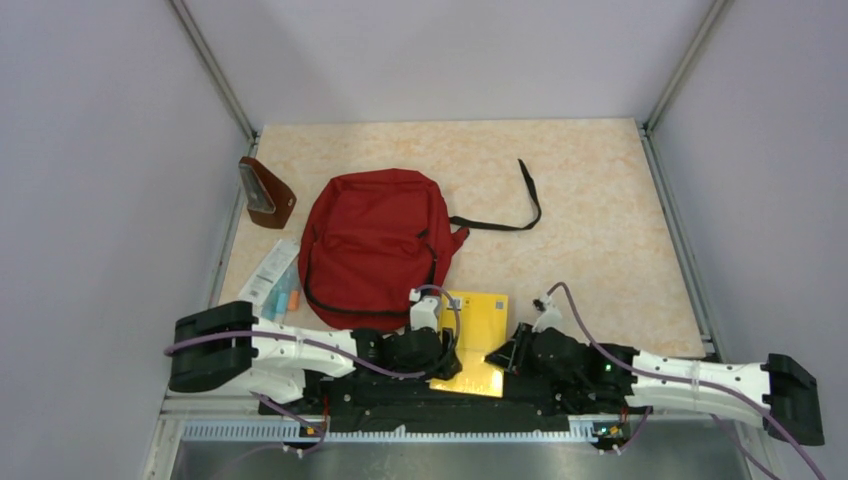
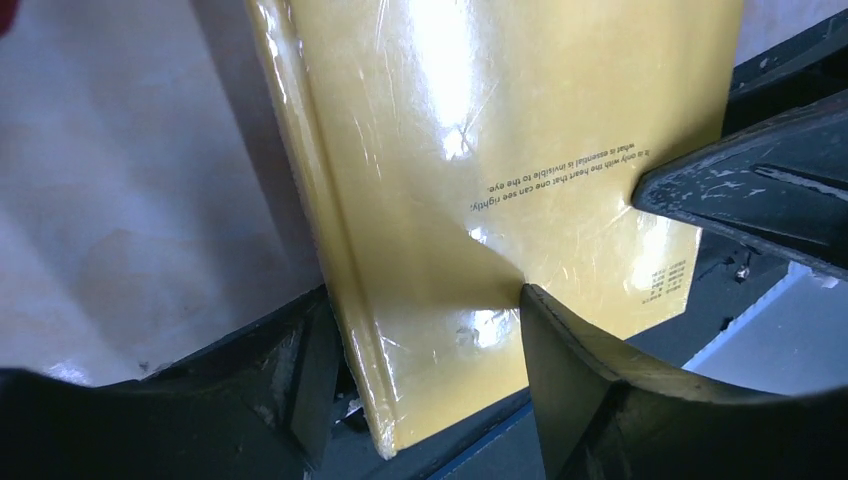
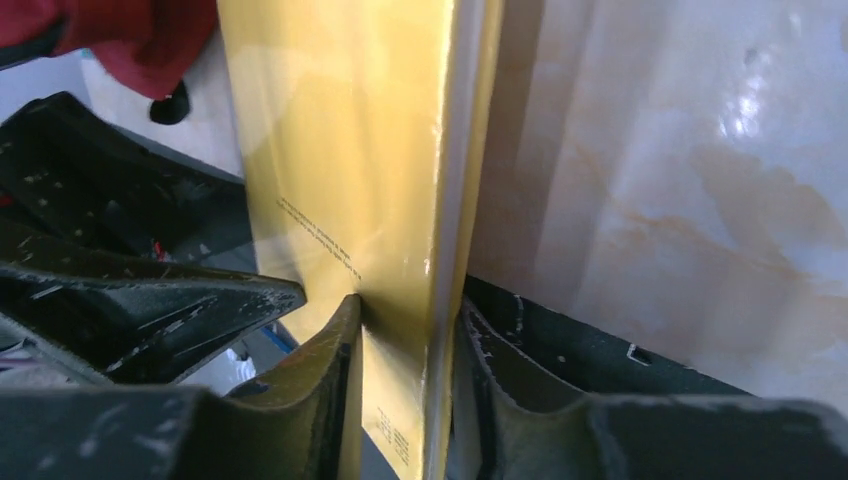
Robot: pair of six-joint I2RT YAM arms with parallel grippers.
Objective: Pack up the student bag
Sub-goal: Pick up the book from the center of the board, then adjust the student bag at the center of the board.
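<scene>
Backpack is lying flat on the surface, left of centre, dark red with black zippers. Its near right corner sits just beyond the left end effector. The right end effector is a bit further from it, off to the right.

Between the two end effectors is a yellow book in shiny plastic wrap. It's right beside the backpack's near edge, and it looks tipped up rather than flat. A black strap trails from the bag across the surface to the right. On the far left there's a small brown pouch, and some flat packets lie alongside the bag's left side.

The right end effector is pinching the book's edge, with both fingers pressed against its two faces. The left end effector has its jaws fairly wide, straddling the spine side of the book. One finger dents the wrap on the cover and the other sits right at the spine. Honestly can't tell if that one is properly clamped.
</scene>
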